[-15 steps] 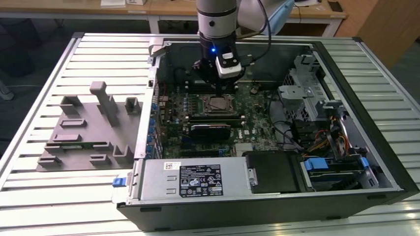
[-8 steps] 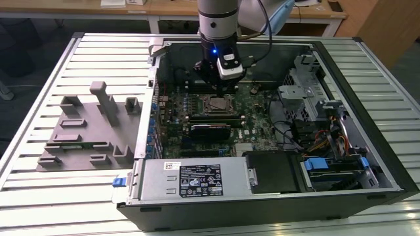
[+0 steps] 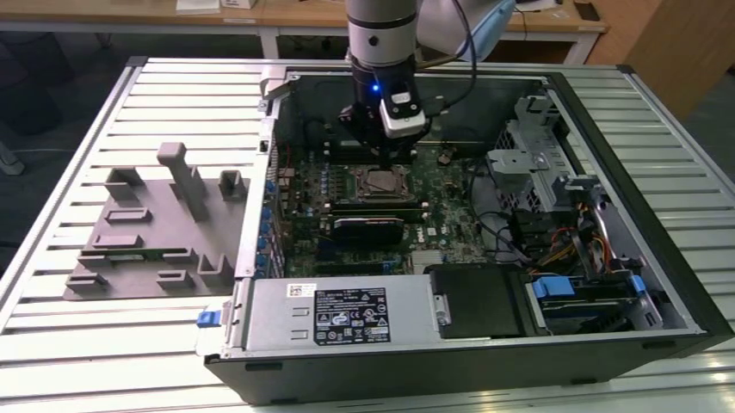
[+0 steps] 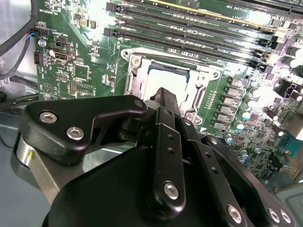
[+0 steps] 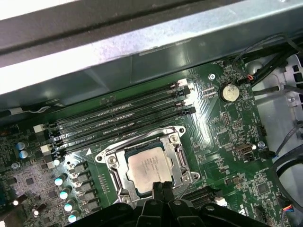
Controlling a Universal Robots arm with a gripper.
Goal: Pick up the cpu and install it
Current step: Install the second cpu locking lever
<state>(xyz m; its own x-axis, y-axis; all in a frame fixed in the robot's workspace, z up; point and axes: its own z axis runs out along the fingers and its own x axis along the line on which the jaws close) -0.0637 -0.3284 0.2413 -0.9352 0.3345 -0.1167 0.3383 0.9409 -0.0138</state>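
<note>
First wrist view: I'm seeing the cpu [image 5: 147,166] lying flat in the socket [image 5: 110,160], edges square to its frame.
Around: RAM slots [image 5: 118,120] running beside it.
Gripper [image 5: 162,185]: fingers sitting pressed together, holding nothing, over the cpu's edge.

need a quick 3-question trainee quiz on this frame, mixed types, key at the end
1. True or false: the cpu lies in the socket frame on the motherboard.
2. Multiple choice: the hand is nearest to: A) the grey fixture outside the case, B) the cpu, C) the power supply.
3. Fill in: in the first wrist view, the long parallel slots beside the socket are the ____ slots.

Key: 1 true; 2 B; 3 memory.
</note>
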